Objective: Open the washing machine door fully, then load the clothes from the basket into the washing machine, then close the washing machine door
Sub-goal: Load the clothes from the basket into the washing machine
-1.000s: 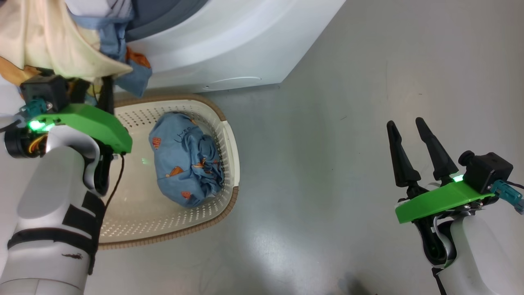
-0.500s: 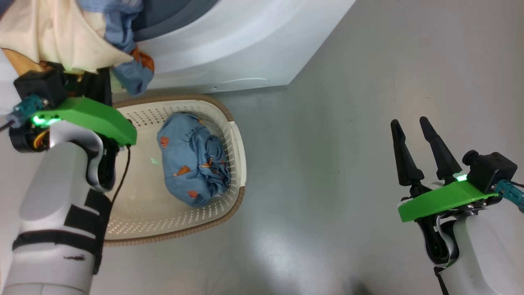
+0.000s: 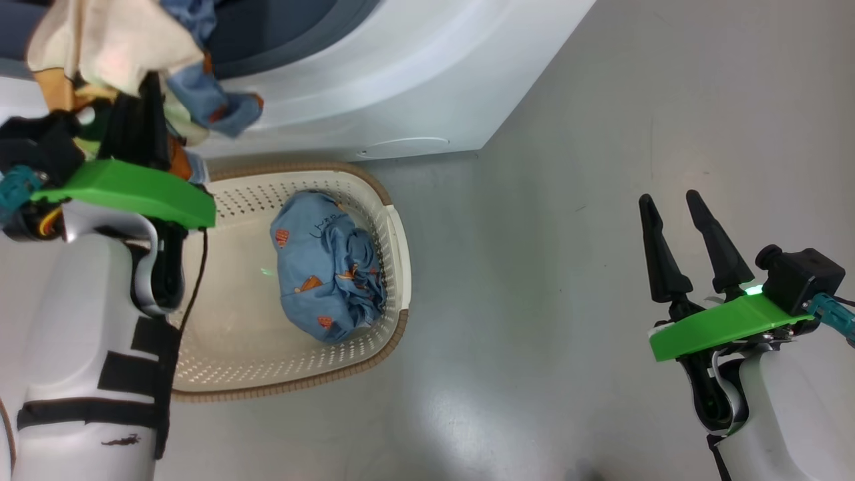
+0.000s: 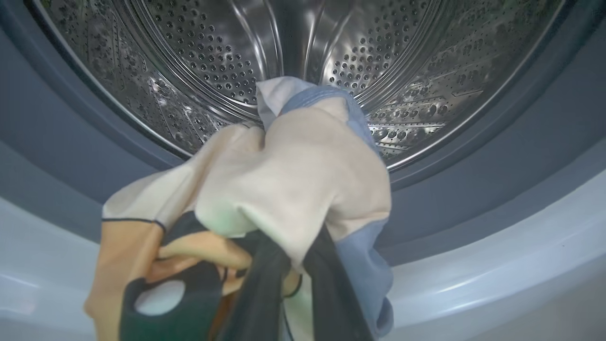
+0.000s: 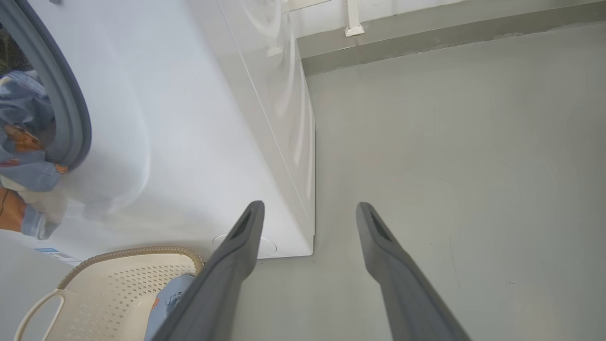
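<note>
My left gripper (image 3: 143,93) is shut on a bundle of clothes (image 3: 113,40), cream and blue pieces with orange prints, held up at the washing machine's (image 3: 401,80) opening. The left wrist view shows the bundle (image 4: 293,180) draped over the gripper (image 4: 293,270), right before the grey gasket (image 4: 71,142) and the steel drum (image 4: 303,47). One blue printed garment (image 3: 327,267) lies in the basket (image 3: 394,334) on the floor below. My right gripper (image 3: 668,196) hangs open and empty over the floor at the right; its fingers (image 5: 236,246) stand apart. The washing machine door is out of view.
Bare grey floor (image 3: 568,300) stretches to the right of the basket and machine. The machine's white front corner (image 5: 303,237) stands just ahead of my right gripper (image 5: 310,206). A wall base (image 5: 426,42) runs along the far side.
My left arm has carried the bundle up and forward, nearer the drum opening. The head camera has shifted a little. The right arm has stayed put.
</note>
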